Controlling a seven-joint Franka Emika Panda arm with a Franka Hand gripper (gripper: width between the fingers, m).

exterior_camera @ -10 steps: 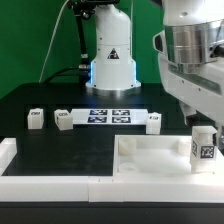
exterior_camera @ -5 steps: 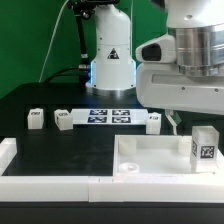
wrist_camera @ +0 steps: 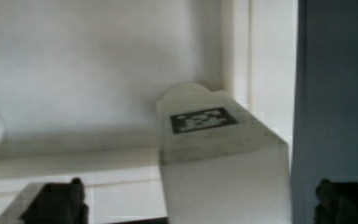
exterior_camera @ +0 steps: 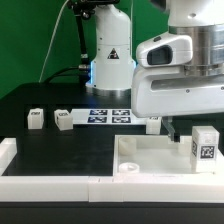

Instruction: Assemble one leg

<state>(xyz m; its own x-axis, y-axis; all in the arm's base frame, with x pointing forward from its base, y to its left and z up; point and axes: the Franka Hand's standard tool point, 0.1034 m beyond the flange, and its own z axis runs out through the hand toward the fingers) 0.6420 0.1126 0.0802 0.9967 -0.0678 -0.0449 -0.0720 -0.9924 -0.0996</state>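
A white leg (exterior_camera: 205, 145) with a black-and-white tag stands upright in the right corner of the large white square piece (exterior_camera: 150, 158). In the wrist view the leg (wrist_camera: 202, 150) stands between my two dark fingertips (wrist_camera: 55, 202), and there is a gap on each side. My gripper (exterior_camera: 188, 128) (wrist_camera: 202, 208) is open just above and around the leg. Three more legs stand on the black table: two at the exterior view's left (exterior_camera: 35, 118) (exterior_camera: 63, 119), and one (exterior_camera: 153, 122) partly hidden behind my hand.
The marker board (exterior_camera: 110, 115) lies at the back middle, in front of the arm's base (exterior_camera: 112, 65). A white rail (exterior_camera: 50, 185) runs along the table's front edge, with a raised end (exterior_camera: 7, 150) at the exterior view's left.
My hand has swung toward the exterior view's left and now fills more of the view. The upright leg has stayed where it was.
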